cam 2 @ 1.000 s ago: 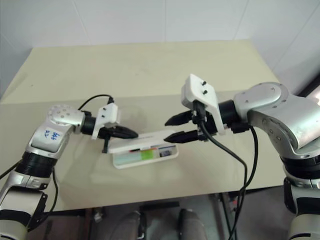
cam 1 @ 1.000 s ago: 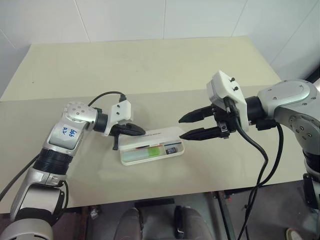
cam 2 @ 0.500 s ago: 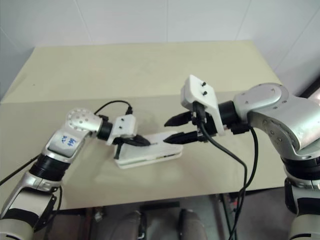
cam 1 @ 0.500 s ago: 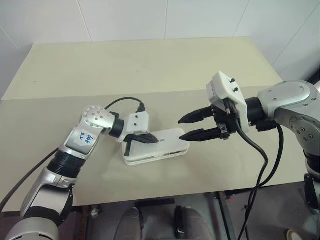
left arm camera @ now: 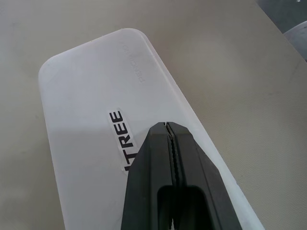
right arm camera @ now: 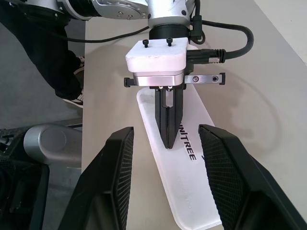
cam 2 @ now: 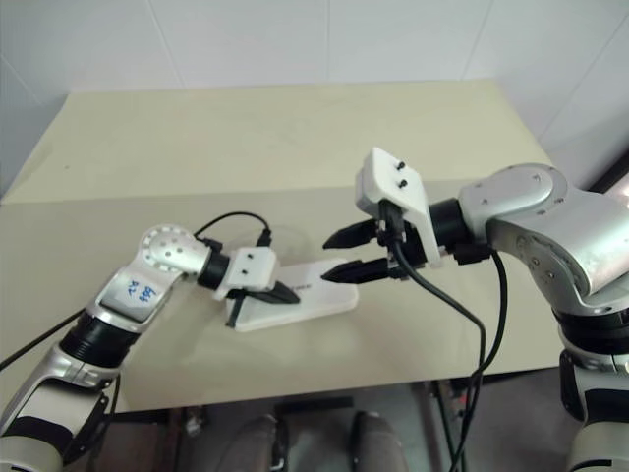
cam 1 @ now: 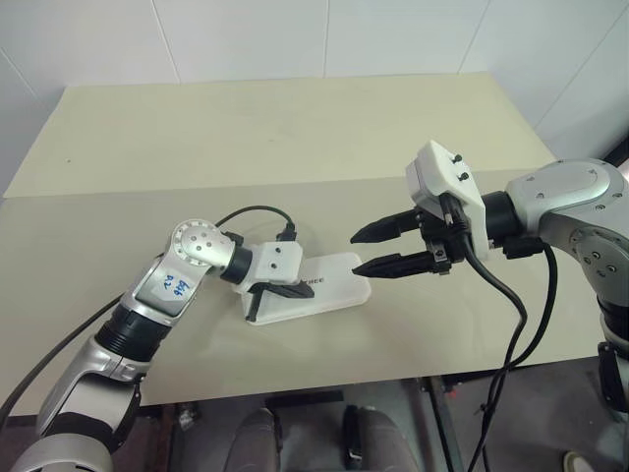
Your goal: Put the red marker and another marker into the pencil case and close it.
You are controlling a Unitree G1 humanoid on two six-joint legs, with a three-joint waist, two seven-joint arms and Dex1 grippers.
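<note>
The pencil case (cam 1: 324, 285) lay closed, lid reading "UNITREE"; the left tool (cam 1: 293, 291), fully closed, pressed it; the right tool (cam 1: 366, 251) hung half-open, empty.

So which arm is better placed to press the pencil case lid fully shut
Left. The left gripper, fingers shut, sits on the pencil case lid, which looks down. The right gripper hangs open above the case's far end.
</note>
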